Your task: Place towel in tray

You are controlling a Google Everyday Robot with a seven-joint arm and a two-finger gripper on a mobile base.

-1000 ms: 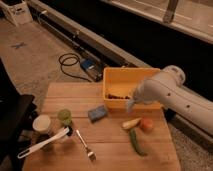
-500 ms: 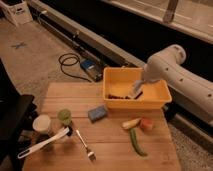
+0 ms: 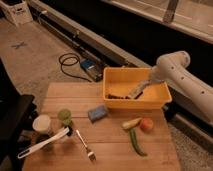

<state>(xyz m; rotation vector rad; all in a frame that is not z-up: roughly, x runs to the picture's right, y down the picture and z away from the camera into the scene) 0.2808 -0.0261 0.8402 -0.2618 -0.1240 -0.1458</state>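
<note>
The yellow tray [image 3: 162, 97] stands at the back right of the wooden table. My gripper [image 3: 143, 86] reaches into it from the right, at the end of the white arm [image 3: 175, 70], low over the tray's inside. It is shut on the towel [image 3: 134, 93], a pale grey strip that slants down from the fingers to the tray floor. A dark patch [image 3: 117, 93] lies on the tray floor to the left of the towel; I cannot tell what it is.
On the table in front of the tray are a blue sponge [image 3: 97, 113], a fork [image 3: 86, 145], a green cup [image 3: 64, 116], a white cup [image 3: 42, 124], a white utensil [image 3: 42, 143], a green pepper [image 3: 135, 142] and an orange fruit [image 3: 146, 124]. A cable and blue box [image 3: 90, 68] lie on the floor behind.
The arm has swung back and to the right, uncovering the tray. The gripper with the towel has moved from the tray's front edge back over its inside.
</note>
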